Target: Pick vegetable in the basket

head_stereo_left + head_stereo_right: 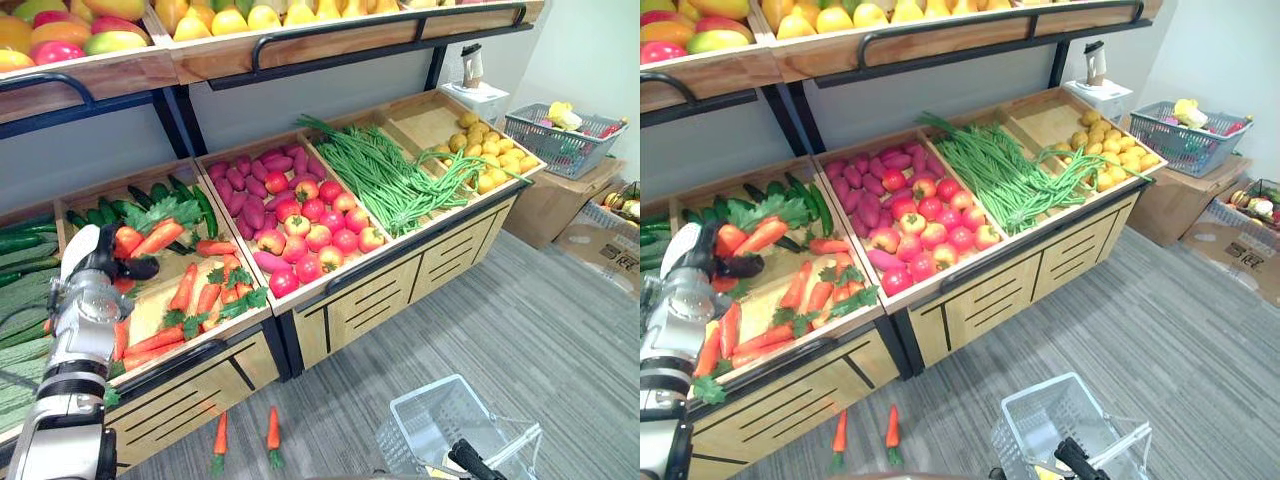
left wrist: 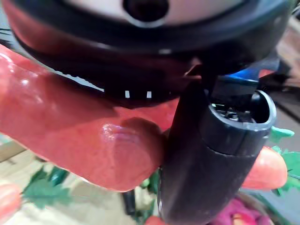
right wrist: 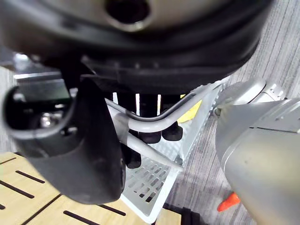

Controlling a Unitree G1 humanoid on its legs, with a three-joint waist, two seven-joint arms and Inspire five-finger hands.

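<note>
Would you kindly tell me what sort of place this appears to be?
Probably a grocery produce section, perhaps a mock one: wooden display bins of carrots, green beans and lemons, fruit shelves above, and a white shopping basket in the right hand.

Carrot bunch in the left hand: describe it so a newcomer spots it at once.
On the lower wooden stand, find the carrot bin at the left, beside the red fruit. At its left edge the left hand curls round a bunch of carrots. Its neighbours lie loose; this one is gripped by dark fingers.
</note>
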